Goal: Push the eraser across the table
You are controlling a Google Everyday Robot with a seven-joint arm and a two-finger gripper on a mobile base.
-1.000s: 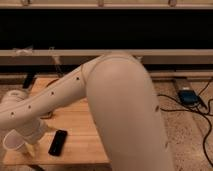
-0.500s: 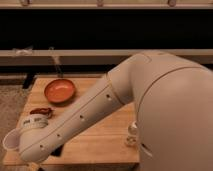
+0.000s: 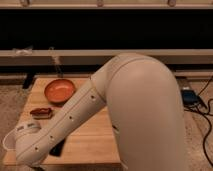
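The eraser [image 3: 57,148] is a black bar near the front left of the light wooden table [image 3: 95,140]; only one end shows from under my white arm [image 3: 75,120]. The arm crosses the table from the upper right down to the front left corner and ends in a round wrist [image 3: 27,134]. My gripper is hidden beyond that wrist at the lower left edge of the camera view.
An orange bowl [image 3: 60,91] sits at the table's back left, with a brown-red block [image 3: 41,112] in front of it. A white cup rim [image 3: 7,142] shows at the front left corner. Cables and a blue device [image 3: 190,96] lie on the floor at right.
My arm has swung down and forward across the table, uncovering the bowl and the brown-red block and covering most of the eraser. The eraser lies in about the same place.
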